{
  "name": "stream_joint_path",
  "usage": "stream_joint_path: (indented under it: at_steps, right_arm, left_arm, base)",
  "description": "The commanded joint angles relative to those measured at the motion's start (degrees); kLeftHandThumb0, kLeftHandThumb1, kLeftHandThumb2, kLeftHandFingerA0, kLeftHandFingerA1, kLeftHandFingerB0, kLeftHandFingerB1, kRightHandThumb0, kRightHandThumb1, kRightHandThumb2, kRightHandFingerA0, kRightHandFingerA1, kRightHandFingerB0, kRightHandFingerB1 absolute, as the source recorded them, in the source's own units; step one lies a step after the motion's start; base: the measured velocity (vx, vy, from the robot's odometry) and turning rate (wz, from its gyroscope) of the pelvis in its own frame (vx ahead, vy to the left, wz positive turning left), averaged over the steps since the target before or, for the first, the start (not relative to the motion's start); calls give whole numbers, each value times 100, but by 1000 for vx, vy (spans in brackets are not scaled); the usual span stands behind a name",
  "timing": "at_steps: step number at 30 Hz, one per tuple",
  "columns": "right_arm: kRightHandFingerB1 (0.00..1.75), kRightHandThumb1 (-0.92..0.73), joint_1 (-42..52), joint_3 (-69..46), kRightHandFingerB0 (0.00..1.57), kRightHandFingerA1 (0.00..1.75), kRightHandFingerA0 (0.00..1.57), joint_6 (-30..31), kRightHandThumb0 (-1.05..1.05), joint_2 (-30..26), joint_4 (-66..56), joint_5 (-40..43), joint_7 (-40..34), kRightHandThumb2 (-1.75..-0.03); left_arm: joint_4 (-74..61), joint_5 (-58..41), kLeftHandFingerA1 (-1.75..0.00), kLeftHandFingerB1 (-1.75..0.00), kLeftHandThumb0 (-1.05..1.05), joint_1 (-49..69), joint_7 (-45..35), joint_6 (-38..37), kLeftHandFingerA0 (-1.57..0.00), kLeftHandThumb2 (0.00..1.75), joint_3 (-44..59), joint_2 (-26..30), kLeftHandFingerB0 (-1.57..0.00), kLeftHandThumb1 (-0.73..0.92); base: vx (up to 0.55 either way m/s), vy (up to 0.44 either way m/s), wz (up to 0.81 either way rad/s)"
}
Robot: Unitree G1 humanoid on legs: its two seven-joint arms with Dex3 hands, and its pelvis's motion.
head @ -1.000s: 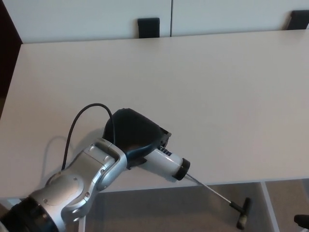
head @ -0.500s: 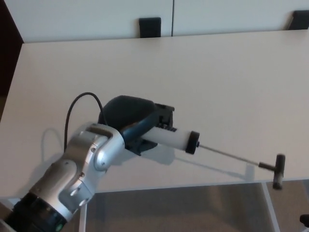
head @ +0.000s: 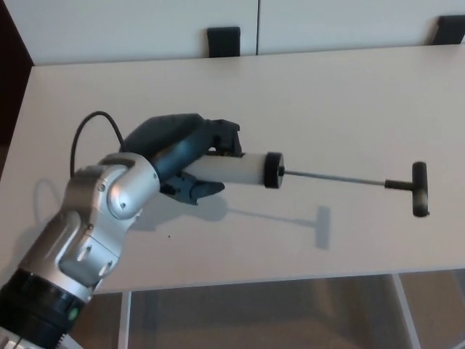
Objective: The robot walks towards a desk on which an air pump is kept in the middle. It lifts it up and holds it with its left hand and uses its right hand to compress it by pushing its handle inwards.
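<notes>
Pump (head: 236, 168): white barrel, rod extended, black T-handle (head: 419, 189) | left hand (head: 182, 156): grasping barrel

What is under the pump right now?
Only the bare desk and the pump's shadow lie beneath the pump, held above it by the left hand. That hand hides the barrel's rear end.

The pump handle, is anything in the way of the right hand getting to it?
Nothing visible blocks the T-handle, which hangs in open air above the desk at the extended rod's end. The right hand isn't in view.
</notes>
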Motion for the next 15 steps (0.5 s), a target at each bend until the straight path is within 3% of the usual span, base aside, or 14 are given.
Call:
stream_joint_path:
  at_steps: [1,2,3,4,5,7,8,9,10,15]
  right_arm:
    - [27,-81,157,-994,18,28,20,-1620,-67,390,-3108,1193,-601,-65]
    - [27,-81,157,-994,18,28,20,-1620,-67,390,-3108,1193,-601,-65]
    - [33,-65,-755,-1446,5,35,4,-1520,-71,-5,-3159,1008,-968,-101]
    - [33,-65,-755,-1446,5,35,4,-1520,-71,-5,-3159,1008,-968,-101]
    - [35,-68,-1824,-1781,4,40,5,-1123,-77,-562,-2995,865,-1292,-103]
    - [35,-68,-2223,-1868,4,40,5,-904,-77,-773,-2912,806,-1402,-103]
    - [24,-74,-2594,-1885,10,27,11,-637,-79,-937,-2836,705,-1496,-76]
    - [24,-74,-2832,-1894,10,27,11,-460,-79,-1035,-2791,638,-1552,-76]
    - [31,-67,-3310,-1788,4,31,4,-73,-72,-1222,-2606,648,-1640,-104]
    - [30,-66,-4700,-1322,8,36,5,997,-80,-1436,-1830,473,-1876,-100]
  left_arm:
    - [4,-1333,-162,-135,-9,-322,-1429,833,-88,77,832,352,-71,77]
    - [4,-1333,-162,-135,-9,-322,-1429,833,-88,77,832,352,-71,77]
    - [-18,-1314,-162,-134,-9,-295,-1450,779,-88,73,842,402,-70,79]
    - [-18,-1314,-162,-134,-9,-295,-1450,779,-88,73,842,402,-70,79]
    - [-34,-1311,-162,-134,-9,-280,-1481,755,-87,72,856,436,-68,79]
    - [-37,-1310,-162,-134,-9,-278,-1494,748,-87,72,863,439,-68,79]
    - [-37,-1309,-163,-133,-7,-279,-1505,741,-93,72,866,432,-71,75]
    - [-36,-1310,-163,-133,-7,-280,-1513,738,-93,72,869,427,-71,75]
    - [-36,-1279,-162,-134,-9,-293,-1514,712,-87,74,857,442,-68,78]
    - [-46,-1239,-159,-133,-7,-297,-1532,656,-90,75,859,463,-71,78]
  base:
    - [0,0,0]
    - [0,0,0]
    - [0,0,0]
    - [0,0,0]
    - [0,0,0]
    - [0,0,0]
    - [0,0,0]
    - [0,0,0]
    - [0,0,0]
    - [0,0,0]
